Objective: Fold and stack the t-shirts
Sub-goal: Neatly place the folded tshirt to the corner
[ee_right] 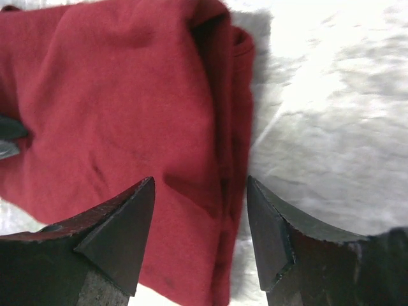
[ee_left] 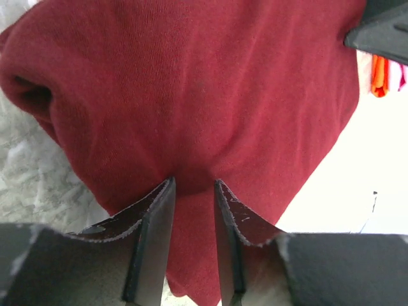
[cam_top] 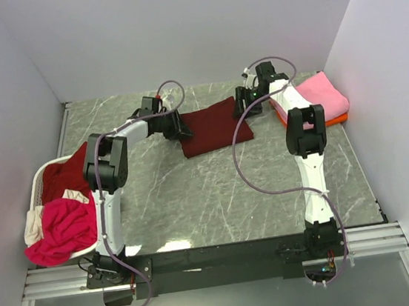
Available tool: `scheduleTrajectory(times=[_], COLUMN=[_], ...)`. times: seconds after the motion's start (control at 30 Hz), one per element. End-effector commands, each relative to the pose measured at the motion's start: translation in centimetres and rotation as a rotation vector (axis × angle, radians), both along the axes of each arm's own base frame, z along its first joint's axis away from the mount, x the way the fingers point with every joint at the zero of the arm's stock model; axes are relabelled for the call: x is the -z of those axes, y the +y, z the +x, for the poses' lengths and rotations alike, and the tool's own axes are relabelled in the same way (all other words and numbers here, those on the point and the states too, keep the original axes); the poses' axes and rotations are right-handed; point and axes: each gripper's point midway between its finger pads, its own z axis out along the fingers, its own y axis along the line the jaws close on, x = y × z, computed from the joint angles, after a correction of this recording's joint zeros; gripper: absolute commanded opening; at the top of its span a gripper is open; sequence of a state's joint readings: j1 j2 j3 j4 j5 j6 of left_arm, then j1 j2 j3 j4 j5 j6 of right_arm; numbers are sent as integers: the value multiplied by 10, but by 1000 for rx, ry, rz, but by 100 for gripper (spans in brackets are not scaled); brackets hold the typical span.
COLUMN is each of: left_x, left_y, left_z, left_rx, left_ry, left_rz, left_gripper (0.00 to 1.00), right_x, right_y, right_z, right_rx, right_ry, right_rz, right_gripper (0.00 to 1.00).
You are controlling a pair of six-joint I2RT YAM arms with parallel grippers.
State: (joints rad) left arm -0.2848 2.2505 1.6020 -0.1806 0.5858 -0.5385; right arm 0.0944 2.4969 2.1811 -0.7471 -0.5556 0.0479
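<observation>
A dark maroon t-shirt (cam_top: 212, 126) lies folded into a rectangle at the back middle of the table. My left gripper (cam_top: 179, 130) is at its left edge; in the left wrist view the jaws (ee_left: 192, 182) stand part open over the maroon cloth (ee_left: 191, 83). My right gripper (cam_top: 247, 107) is at the shirt's right edge. In the right wrist view it (ee_right: 201, 182) stands open, straddling the folded edge of the shirt (ee_right: 115, 95) without squeezing it. A folded pink t-shirt (cam_top: 320, 90) rests on an orange one (cam_top: 335, 118) at the back right.
A white plastic basket (cam_top: 40, 180) stands at the left edge, holding a magenta t-shirt (cam_top: 61, 230) that spills over its front, a cream one (cam_top: 33, 226) and more dark red cloth (cam_top: 72, 173). Grey walls close in the back and both sides.
</observation>
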Motion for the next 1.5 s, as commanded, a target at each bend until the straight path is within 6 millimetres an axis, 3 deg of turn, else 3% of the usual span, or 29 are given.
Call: scheduleTrajectory(times=[0.0,0.17,0.3,0.4,0.43,0.5,0.53,0.57,0.63,0.67,0.73,0.77,0.8,0.83,0.87,0.9,0.93,0.97,1.0,1.03,1.07,1.1,1.13,1.17,1.2,1.3,1.47], left_x=[28,42,47,40,36,12,-1,-29,-62,-99,-128,-162,-173,-168,-197,-201,-184,-203,-203,-186,-197,-195,-180,-186,-184,-175,-183], left_y=[9,10,10,10,11,13,17,22,35,46,62,76,83,93,102,112,121,127,132,137,140,143,148,150,151,157,153], left_z=[-1,-2,-4,-2,0,7,12,17,21,24,18,11,4,-8,-20,-28,-44,-58,-65,-79,-90,-97,-105,-112,-116,-124,-125], left_rx=[-38,-35,-30,-30,-34,-44,-59,-78,-98,-135,-160,-184,-194,-192,-215,-242,-233,-254,-266,-260,-265,-266,-264,-271,-264,-258,-246], left_ry=[64,95,99,84,70,13,-14,-77,-155,-240,-309,-397,-429,-435,-504,-524,-506,-558,-573,-549,-586,-593,-573,-596,-601,-601,-618], left_rz=[101,120,124,125,130,127,128,128,151,177,227,277,302,350,354,390,426,422,428,446,439,442,467,464,469,491,474], left_gripper=[37,35,35,36,38,42,47,49,57,59,66,68,69,69,69,70,71,71,73,73,73,73,73,73,73,72,72], right_x=[5,1,4,6,4,1,-11,-16,-35,-43,-61,-71,-93,-90,-97,-112,-113,-119,-123,-135,-141,-153,-154,-157,-169,-173,-195], right_y=[19,40,45,38,36,25,19,14,-2,-9,-31,-30,-34,-47,-47,-51,-60,-61,-64,-69,-73,-75,-77,-81,-83,-97,-112], right_z=[-20,-30,-24,-15,-12,-2,5,9,18,21,23,26,25,24,22,21,19,17,15,8,6,1,-5,-9,-14,-31,-42], right_rx=[-42,-71,-39,3,15,38,37,38,33,44,21,12,15,14,4,12,7,7,7,3,12,17,9,12,21,13,29], right_ry=[92,135,142,137,126,81,30,0,-98,-132,-227,-277,-332,-351,-374,-409,-423,-435,-445,-461,-471,-490,-483,-483,-501,-497,-545], right_rz=[25,60,69,66,61,14,-17,-49,-173,-232,-418,-462,-504,-603,-639,-675,-741,-767,-781,-800,-820,-824,-838,-855,-864,-928,-1001], right_gripper=[66,64,52,21,4,0,0,0,0,0,0,0,0,0,0,0,0,0,0,0,0,0,0,0,0,0,0])
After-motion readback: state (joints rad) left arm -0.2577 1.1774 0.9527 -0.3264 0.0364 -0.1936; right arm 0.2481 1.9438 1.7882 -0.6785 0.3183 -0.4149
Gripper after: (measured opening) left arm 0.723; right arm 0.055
